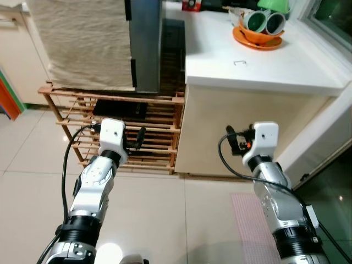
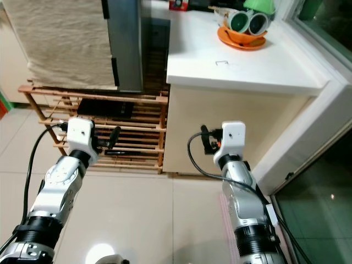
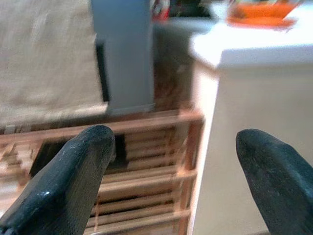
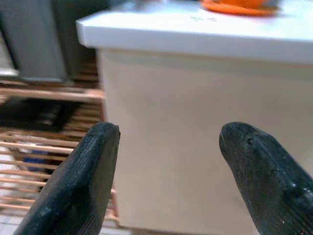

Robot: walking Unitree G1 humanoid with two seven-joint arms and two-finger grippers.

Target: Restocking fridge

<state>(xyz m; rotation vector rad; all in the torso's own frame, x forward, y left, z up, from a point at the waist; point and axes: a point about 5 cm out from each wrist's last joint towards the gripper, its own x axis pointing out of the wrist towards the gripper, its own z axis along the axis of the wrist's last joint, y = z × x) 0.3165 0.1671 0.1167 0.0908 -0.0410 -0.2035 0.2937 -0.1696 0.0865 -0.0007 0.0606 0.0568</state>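
Fridge (image 1: 147, 44), grey and tall, standing just beside the white tabletop (image 1: 258, 69), on the tabletop's left side, with a narrow dark gap between the two. Draped with a beige cloth (image 1: 82, 41) on the far side from the tabletop. Resting below the fridge on a low wooden slatted rack (image 1: 121, 132), which reaches up to the tabletop's cream cabinet front (image 1: 247, 126). Carrying, near the back of the tabletop, an orange dish (image 1: 258, 38) with two green-and-white cups (image 1: 265, 21) lying on their sides in it. Left hand (image 3: 171, 181) held up in front of the rack, to the left of the tabletop's cabinet, fingers (image 3: 68, 181) spread wide and gripping nothing, aimed at the corner where rack meets cabinet. Right hand (image 4: 171, 181) raised in front of the cabinet, below the tabletop's edge, fingers (image 4: 78, 181) likewise wide apart and empty, pointed at the cream panel. Both well short of the fridge, touching neither rack nor cabinet. Pale floor tiles (image 1: 33, 165) under the arms in front of the tabletop, with a pinkish mat (image 1: 250, 220) on the floor by the right arm, below the cabinet.
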